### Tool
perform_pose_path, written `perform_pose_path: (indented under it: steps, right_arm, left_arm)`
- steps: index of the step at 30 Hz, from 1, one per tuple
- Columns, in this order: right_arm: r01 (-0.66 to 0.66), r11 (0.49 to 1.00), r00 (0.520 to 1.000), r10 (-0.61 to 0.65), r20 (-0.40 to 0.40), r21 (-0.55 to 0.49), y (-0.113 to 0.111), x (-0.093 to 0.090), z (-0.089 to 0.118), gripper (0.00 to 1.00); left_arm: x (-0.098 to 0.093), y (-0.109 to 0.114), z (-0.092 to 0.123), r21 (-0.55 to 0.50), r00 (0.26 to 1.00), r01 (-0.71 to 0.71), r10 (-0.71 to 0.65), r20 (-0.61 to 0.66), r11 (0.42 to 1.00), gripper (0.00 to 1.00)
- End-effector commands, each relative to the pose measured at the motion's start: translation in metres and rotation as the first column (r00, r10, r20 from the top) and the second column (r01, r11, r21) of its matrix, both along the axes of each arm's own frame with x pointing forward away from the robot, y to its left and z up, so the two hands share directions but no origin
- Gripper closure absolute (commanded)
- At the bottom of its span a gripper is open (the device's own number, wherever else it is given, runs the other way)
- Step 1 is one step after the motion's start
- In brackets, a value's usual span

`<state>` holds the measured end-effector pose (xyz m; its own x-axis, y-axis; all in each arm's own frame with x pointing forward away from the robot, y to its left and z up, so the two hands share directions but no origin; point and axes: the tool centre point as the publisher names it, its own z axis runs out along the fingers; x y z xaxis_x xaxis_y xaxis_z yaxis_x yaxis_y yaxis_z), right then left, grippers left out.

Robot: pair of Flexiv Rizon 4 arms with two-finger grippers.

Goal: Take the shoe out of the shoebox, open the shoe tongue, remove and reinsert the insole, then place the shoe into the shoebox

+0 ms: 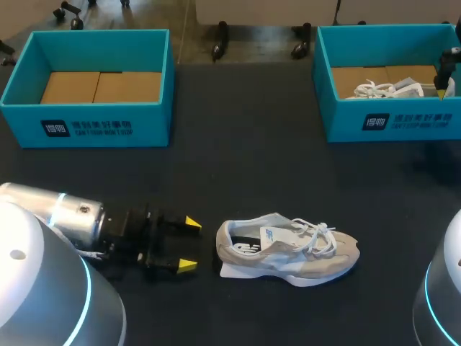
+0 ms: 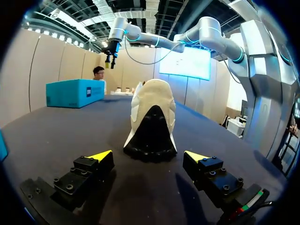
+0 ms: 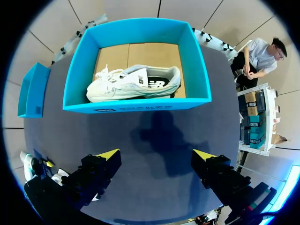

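Head view counts two teal shoeboxes, two shoes and two grippers on a dark table (image 1: 245, 173). The left shoebox (image 1: 94, 126) stands at the far left with only its cardboard floor showing. The right shoebox (image 1: 389, 119) stands at the far right, well apart from it, and holds a white shoe (image 1: 382, 90). That shoe lies along the box's long side, with its toe toward the other box.

A grey shoe (image 1: 288, 249) sits outside both boxes on the near part of the table, upright on its sole. Its long axis runs left to right, with the toe toward my right and the heel toward my left. The laces lie loose over the tongue.

The left gripper (image 1: 189, 244) lies low over the table just beside that heel, with its fingers spread wide and touching nothing. The left wrist view shows the dark heel straight ahead of the gap, apart from both yellow tips.

The right gripper (image 3: 157, 157) hangs above the right shoebox. In its own wrist view the fingers are parted and empty, with the white shoe ahead of them in the box
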<state>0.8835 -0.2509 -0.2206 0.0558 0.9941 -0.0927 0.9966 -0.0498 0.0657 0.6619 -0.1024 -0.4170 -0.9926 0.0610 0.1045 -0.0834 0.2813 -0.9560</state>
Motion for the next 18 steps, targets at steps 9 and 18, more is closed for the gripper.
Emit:
perform_pose_path:
  steps: [9, 18]
  right_arm:
    - [0.000, 1.000, 1.000, 0.000, 0.000, 0.000, 0.000, 0.000, 0.000, 0.00]
    - [0.000, 1.000, 1.000, 0.000, 0.000, 0.000, 0.000, 0.000, 0.000, 0.00]
  left_arm:
    - [-0.006, -0.018, 0.001, -0.010, 0.999, 0.015, -0.015, -0.030, 1.000, 0.00]
    - [-0.008, -0.023, -0.001, -0.007, 1.000, 0.001, -0.002, -0.026, 1.000, 0.00]
